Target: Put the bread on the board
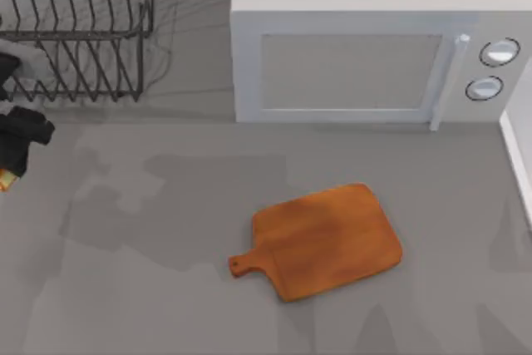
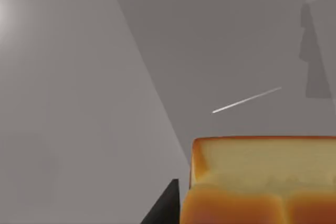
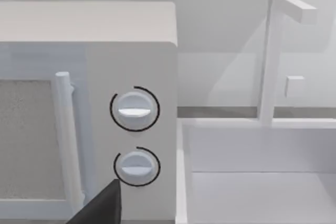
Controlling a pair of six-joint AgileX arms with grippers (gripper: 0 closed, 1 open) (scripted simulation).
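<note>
One cutting board [image 1: 324, 239] lies flat on the grey counter [image 1: 150, 305], in front of the microwave [image 1: 374, 56]. At the counter's left edge the left hand [image 1: 21, 143] has the bread [image 2: 262, 182] between its fingers, well apart from the board.

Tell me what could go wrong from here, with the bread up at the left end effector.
1. The left end effector sits at the table's far left edge and the board lies right of centre, so the bread faces a long carry and could slip.
2. The dish rack stands just behind that arm; a wide swing might clip it.
</note>
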